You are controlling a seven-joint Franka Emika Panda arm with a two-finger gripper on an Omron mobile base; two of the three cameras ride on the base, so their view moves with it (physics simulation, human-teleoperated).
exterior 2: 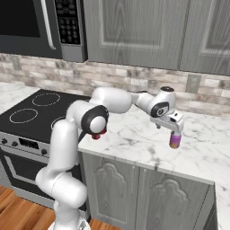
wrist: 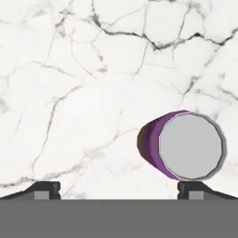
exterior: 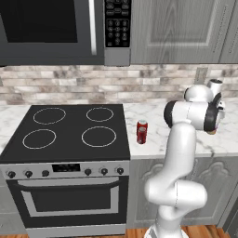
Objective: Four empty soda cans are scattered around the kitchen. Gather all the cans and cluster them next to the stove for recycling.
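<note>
the gripper (exterior 2: 174, 130) is held wide open, grasping nothing, just above a purple can (exterior 2: 175, 140) standing on the marble counter (exterior 2: 134, 143). a red can (exterior: 142, 132) stands just beside the stove (exterior: 69, 135).

Counter (exterior: 153, 135) veined marble, smooth; stove (exterior: 69, 132) cooktop glossy black glass; cabinets (exterior 2: 134, 31) matt grey.
</note>
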